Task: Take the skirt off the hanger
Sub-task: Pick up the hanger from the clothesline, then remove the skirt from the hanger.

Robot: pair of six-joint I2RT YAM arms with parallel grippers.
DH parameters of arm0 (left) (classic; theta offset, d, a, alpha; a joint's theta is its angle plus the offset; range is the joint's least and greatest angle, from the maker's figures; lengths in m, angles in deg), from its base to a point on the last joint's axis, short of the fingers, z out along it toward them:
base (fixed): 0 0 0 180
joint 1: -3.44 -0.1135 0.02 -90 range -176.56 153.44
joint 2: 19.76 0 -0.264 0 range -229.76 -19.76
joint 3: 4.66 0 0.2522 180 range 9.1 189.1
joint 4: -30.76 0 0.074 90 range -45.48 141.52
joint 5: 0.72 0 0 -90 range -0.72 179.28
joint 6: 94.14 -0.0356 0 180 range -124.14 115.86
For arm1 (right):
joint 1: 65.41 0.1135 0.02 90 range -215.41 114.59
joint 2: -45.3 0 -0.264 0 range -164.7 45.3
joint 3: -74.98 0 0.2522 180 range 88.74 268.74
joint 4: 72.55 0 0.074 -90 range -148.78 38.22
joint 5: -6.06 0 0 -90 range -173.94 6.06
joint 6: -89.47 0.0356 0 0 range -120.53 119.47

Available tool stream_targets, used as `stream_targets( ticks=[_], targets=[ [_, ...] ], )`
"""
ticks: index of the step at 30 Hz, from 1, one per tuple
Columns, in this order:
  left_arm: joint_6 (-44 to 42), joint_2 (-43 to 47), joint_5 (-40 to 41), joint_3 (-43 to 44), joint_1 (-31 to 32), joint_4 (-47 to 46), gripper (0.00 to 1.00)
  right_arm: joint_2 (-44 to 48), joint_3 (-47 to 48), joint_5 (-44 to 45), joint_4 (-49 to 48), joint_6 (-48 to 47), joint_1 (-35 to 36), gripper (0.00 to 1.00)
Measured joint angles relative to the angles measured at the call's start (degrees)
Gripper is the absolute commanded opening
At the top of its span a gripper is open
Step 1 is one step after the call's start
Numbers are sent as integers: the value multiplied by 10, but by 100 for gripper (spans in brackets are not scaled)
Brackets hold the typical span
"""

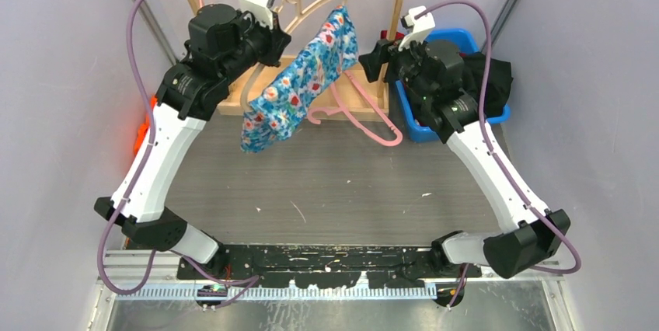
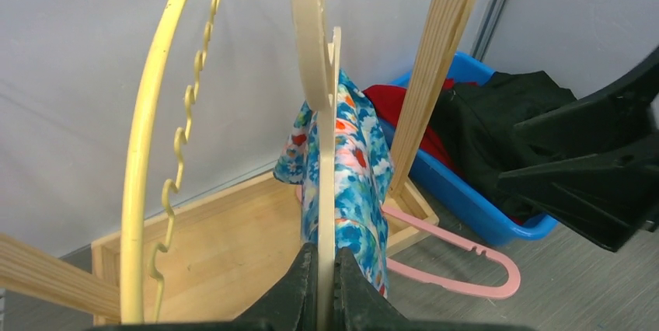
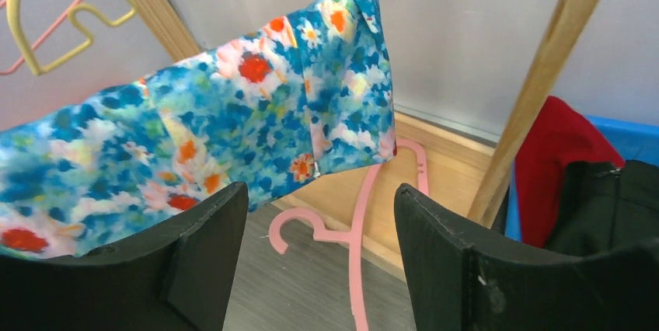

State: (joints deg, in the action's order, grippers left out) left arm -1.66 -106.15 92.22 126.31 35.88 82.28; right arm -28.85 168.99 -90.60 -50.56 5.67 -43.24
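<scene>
The skirt point(image 1: 299, 86) was a thin floral cotton, hung from both arm ends of the pale wooden hanger point(image 2: 319, 74) and trailing down and to the left towards the worktop point(image 1: 334, 183); whether its lower hem touched the surface could not be told. It looked light and limp, folding where it hung, so it would probably sag and slide rather than keep any shape; the smooth wood under it should offer little friction, and nothing about it seemed fragile.

The left tool point(image 2: 326, 257) was closed on the hanger's thin edge, its two fingers pinching the wood from either side; that grip appeared to steady the hanger. The right tool point(image 3: 320, 191) stood with its jaws wide apart and nothing between them, just short of the skirt's upper end.

The best hold seemed to be the folded cloth near that upper end, where several layers bunched over the hanger's arm; a pinch there would likely catch enough fabric to draw the skirt off sideways. A shallow pinch might slip off a single layer.

A pink hanger point(image 1: 365, 109) lay on the worktop below; a blue bin point(image 1: 458, 40) of dark clothes stood to the right.
</scene>
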Motion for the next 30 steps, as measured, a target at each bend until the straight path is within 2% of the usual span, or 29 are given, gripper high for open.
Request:
stream_targets(
  ticks=[5, 13, 18, 30],
  targets=[
    [0, 26, -1, 0, 0, 33, 0, -48, 24, -28, 12, -2, -3, 78],
    [-3, 103, -2, 0, 0, 70, 0, -163, 78, -79, 15, 7, -5, 75],
    [-12, 128, -2, 4, 0, 75, 0, -168, 94, -119, 17, 18, -5, 75],
    [-15, 122, -7, 5, 0, 98, 0, -163, 112, -221, -26, 51, -8, 75]
  ],
)
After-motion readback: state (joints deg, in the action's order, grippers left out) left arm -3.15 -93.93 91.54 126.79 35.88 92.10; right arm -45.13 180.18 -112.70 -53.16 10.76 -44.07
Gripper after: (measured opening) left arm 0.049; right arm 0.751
